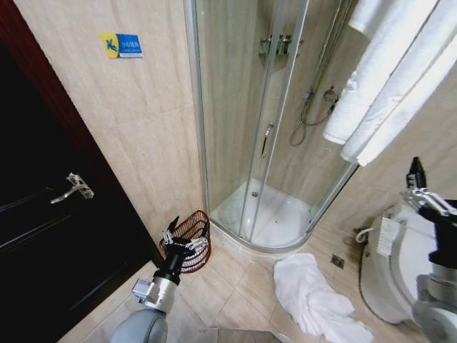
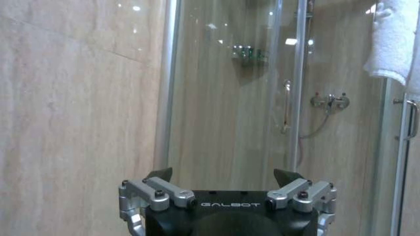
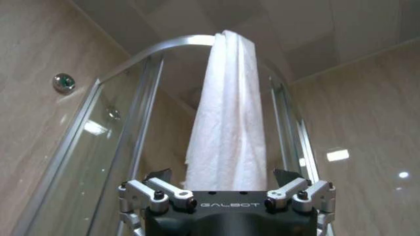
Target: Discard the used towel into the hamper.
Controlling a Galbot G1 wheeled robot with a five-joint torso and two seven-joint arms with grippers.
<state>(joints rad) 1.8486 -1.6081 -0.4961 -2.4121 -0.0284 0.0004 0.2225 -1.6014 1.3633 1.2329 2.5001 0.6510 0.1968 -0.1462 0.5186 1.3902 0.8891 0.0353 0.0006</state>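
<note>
lying crumpled on the tiled floor [image 1: 235, 286], the used towel [image 1: 314, 300] sits just outside the shower enclosure [image 1: 271, 143], between the hamper [image 1: 191, 239] and the toilet [image 1: 400, 264]. the hamper stands against the wall by the corner of the shower base, well to the left of the towel. the left end effector [image 1: 184, 239] hovers low in front of the hamper, its fingers spread wide and holding nothing; its wrist view looks at the glass door. the right end effector [image 1: 421, 187] is raised beside the toilet, also wide open and empty, pointing up toward the clean towels [image 1: 400, 71] hanging above (its wrist view catches one of them [image 3: 226, 113]).

judging from this, the task is at its very start: the towel is not yet picked up. the next move calls for one arm to reach down to the heap on the floor, close on a thick fold so the cloth does not slip out, then carry it across to the hamper's open top.
</note>
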